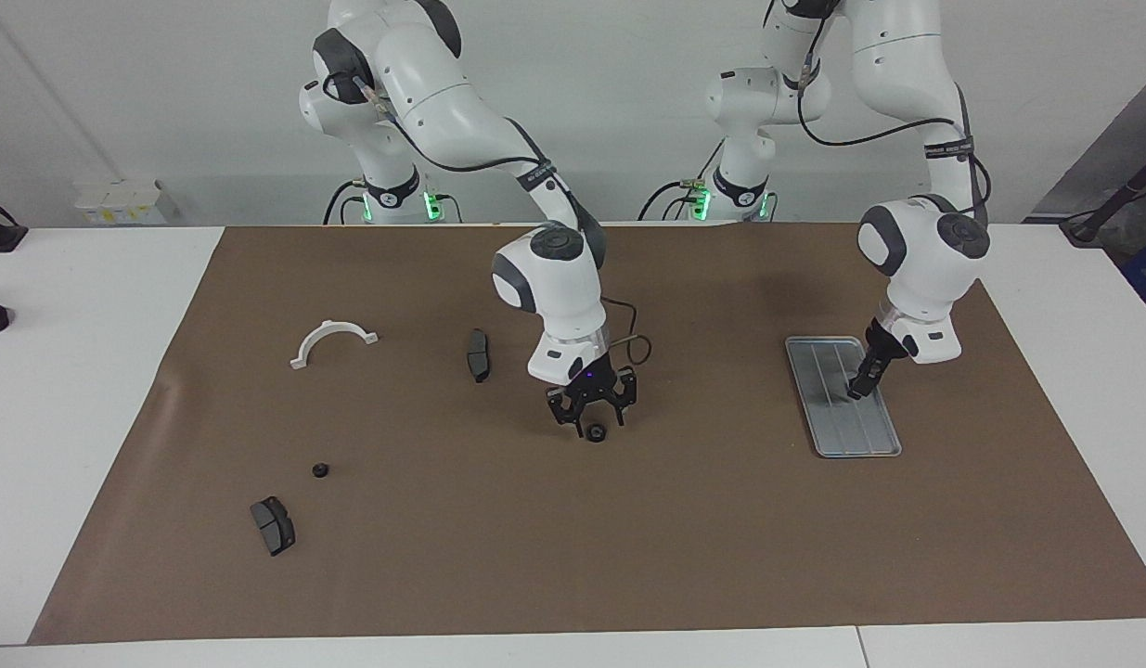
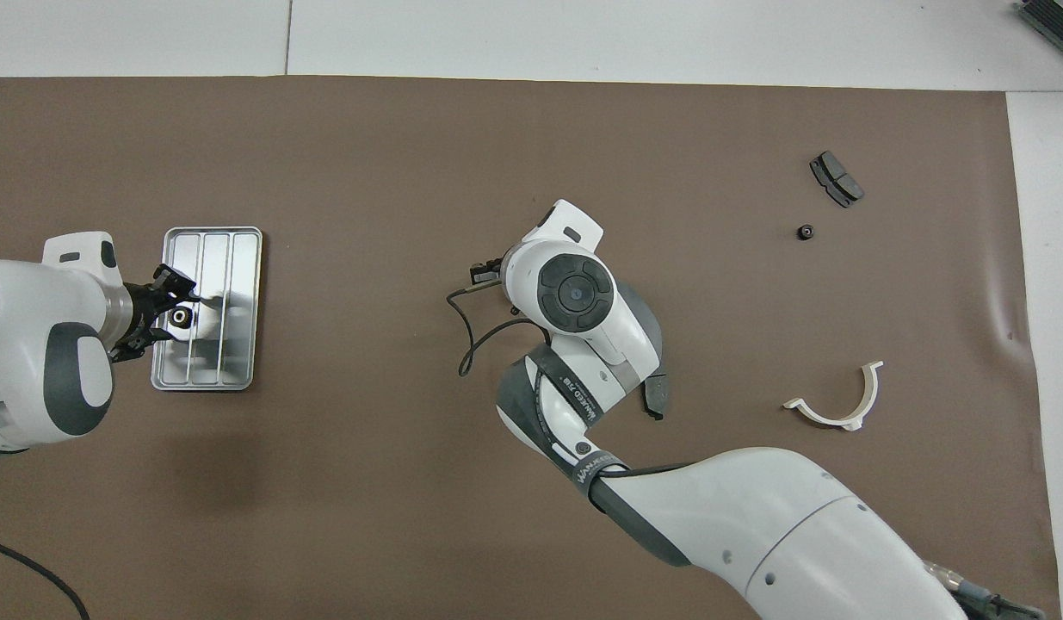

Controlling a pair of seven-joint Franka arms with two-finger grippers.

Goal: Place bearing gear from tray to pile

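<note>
The silver tray (image 1: 860, 436) (image 2: 238, 258) lies at the left arm's end of the mat. One small black bearing gear (image 2: 180, 317) rests on it. My left gripper (image 1: 860, 388) (image 2: 171, 310) is low over the tray, open, its tips on either side of that gear. A second gear (image 1: 595, 432) lies mid-mat. My right gripper (image 1: 591, 422) is open just above it, fingers straddling it; the wrist hides this in the overhead view. The pile, a gear (image 1: 320, 470) (image 2: 805, 232) and a dark grey block (image 1: 273, 525) (image 2: 836, 179), sits at the right arm's end.
A white half-ring bracket (image 1: 333, 341) (image 2: 837, 405) lies nearer the robots than the pile. Another dark block (image 1: 478, 354) (image 2: 656, 396) lies beside the right arm's wrist. A brown mat (image 1: 721, 538) covers the table.
</note>
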